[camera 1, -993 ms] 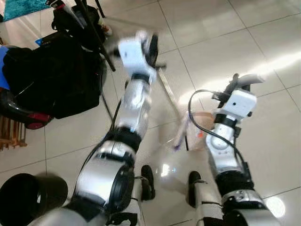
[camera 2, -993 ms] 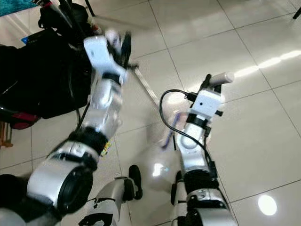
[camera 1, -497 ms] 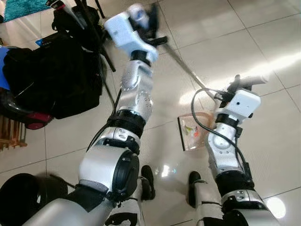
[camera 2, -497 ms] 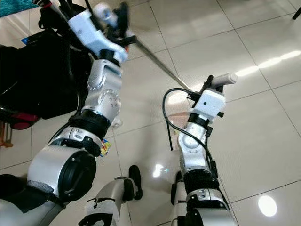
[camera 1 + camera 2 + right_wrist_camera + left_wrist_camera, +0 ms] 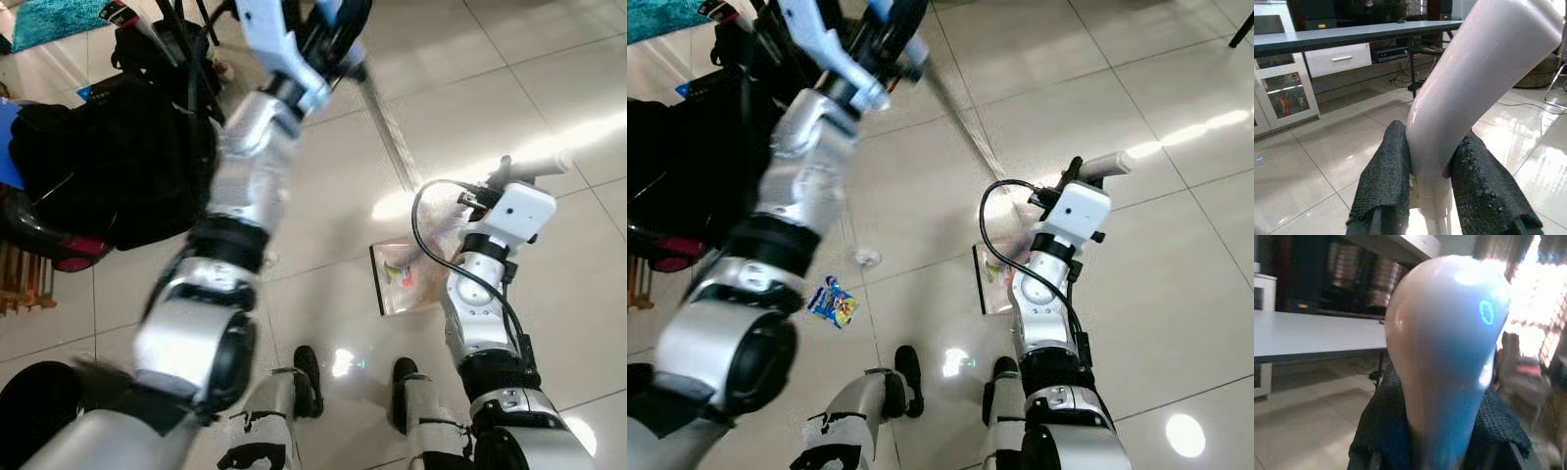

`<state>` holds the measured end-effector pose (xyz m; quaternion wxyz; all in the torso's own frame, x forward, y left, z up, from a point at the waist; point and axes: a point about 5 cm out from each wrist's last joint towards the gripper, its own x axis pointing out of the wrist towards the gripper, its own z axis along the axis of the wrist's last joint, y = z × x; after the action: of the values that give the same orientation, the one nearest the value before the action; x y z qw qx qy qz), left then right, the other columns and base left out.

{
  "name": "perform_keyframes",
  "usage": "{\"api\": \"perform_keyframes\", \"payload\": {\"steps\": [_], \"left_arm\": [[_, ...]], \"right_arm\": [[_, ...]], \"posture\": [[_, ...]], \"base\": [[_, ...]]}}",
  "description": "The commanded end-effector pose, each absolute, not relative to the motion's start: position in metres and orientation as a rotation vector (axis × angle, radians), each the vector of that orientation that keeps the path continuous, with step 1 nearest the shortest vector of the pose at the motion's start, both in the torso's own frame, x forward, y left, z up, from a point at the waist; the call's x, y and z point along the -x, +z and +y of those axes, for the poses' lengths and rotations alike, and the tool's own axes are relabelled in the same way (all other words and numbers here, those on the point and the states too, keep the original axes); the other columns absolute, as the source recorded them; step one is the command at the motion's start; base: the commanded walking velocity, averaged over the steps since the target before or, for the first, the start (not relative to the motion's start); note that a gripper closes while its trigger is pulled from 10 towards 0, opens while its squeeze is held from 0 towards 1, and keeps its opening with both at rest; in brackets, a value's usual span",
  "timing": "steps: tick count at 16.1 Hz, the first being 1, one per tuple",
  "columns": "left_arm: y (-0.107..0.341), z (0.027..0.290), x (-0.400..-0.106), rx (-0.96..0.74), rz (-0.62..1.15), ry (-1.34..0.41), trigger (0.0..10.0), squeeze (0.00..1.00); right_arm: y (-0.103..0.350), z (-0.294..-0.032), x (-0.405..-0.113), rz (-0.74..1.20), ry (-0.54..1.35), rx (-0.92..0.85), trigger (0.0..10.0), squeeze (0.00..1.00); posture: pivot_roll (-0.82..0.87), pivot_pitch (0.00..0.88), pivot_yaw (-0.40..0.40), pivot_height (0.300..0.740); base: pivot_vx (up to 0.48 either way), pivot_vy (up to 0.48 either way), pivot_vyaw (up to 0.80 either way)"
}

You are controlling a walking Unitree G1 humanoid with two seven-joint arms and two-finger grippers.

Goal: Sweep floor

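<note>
Now, clamped tight on the broom knob (image 5: pixel 1444 333) with the left tool (image 5: pixel 1442 435), hoisted higher than half a second back, shaft swung steeper. Pinching the dustpan handle (image 5: pixel 1484 73) in the right tool (image 5: pixel 1432 196), dustpan (image 5: pixel 402 279) parked on the floor (image 5: pixel 549 59) as before. Probably light, stiff, glossy-slick: better gripped lower down. Blue wrapper (image 5: pixel 833 302) left to sweep.

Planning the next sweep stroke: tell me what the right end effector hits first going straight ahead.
The right end effector clamps the white handle; beyond it, probably tiled floor, depth unclear.
</note>
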<state>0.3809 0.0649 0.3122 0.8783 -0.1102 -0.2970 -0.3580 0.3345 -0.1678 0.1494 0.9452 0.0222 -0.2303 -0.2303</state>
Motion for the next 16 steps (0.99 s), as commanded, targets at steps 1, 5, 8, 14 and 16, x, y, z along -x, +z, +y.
{"api": "perform_keyframes", "payload": {"steps": [1, 5, 8, 14, 16], "left_arm": [[0.318, 0.067, -0.376, 0.18, -0.629, -0.811, 10.0, 0.0], [0.328, 0.089, -0.371, -0.009, -0.658, -0.814, 10.0, 0.0], [0.346, 0.11, -0.365, -0.118, -0.71, -0.73, 10.0, 0.0], [0.335, 0.139, -0.354, -0.151, -0.63, -0.686, 10.0, 0.0], [0.331, 0.143, -0.349, -0.149, -0.613, -0.671, 10.0, 0.0]], "right_arm": [[0.129, -0.166, -0.33, -0.376, -0.477, -0.075, 10.0, 0.0], [0.125, -0.178, -0.327, -0.362, -0.482, -0.08, 10.0, 0.0], [0.118, -0.196, -0.323, -0.298, -0.553, -0.154, 10.0, 0.0], [0.126, -0.225, -0.302, -0.283, -0.621, -0.255, 10.0, 0.0], [0.14, -0.228, -0.3, -0.3, -0.608, -0.295, 10.0, 0.0]], "posture": [[0.08, 0.303, 0.119, 0.74], [0.08, 0.3, 0.123, 0.74], [0.1, 0.303, 0.125, 0.74], [0.06, 0.282, 0.131, 0.74], [0.05, 0.276, 0.126, 0.74]], "base": [[0.0, 0.0, 0.0], [0.0, 0.0, 0.0], [0.0, 0.0, 0.0], [0.0, 0.0, 0.0], [0.0, 0.0, 0.0]]}}
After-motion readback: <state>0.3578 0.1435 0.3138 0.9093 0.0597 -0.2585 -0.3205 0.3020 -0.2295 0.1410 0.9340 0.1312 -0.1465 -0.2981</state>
